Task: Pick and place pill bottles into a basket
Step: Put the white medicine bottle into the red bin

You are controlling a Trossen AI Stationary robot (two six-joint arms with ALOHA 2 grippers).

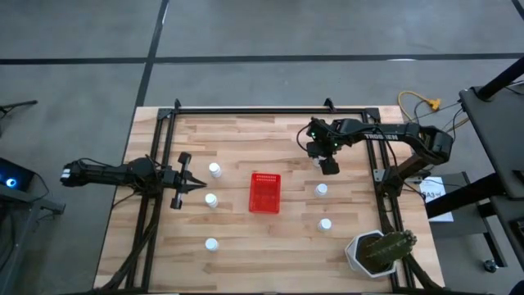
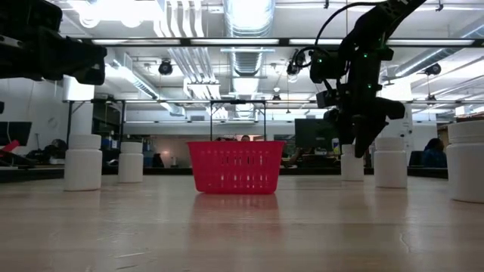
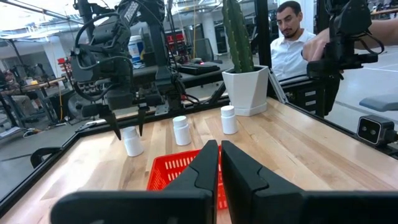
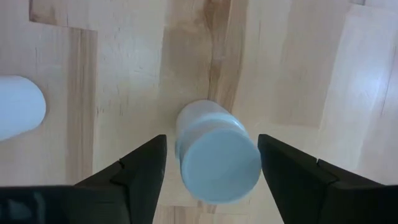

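Wooden table (image 1: 246,246): both wrist views show right gripper (image 4: 211,162) jaws apart around a pill bottle (image 4: 217,158); left gripper (image 3: 219,171) closed; no readable bottle labels.

Both arms matte black, slim tubular links with chunkier joint housings. Right arm (image 1: 385,135) has white lettering along its forearm link, reading TROSSEN, plus a few small green lights glowing at the wrist block. Black cables loop loose around that wrist and up over the upper link. Right gripper (image 4: 211,171): two flat black wedge-shaped fingers (image 4: 140,171), plain faces, squared edges. Left arm (image 1: 110,173) same black finish, a short crossbar with knobbed ends just behind its fingers. Left gripper (image 3: 220,163): two long tapered black fingers with chamfered edges, mounted on a wide black rail
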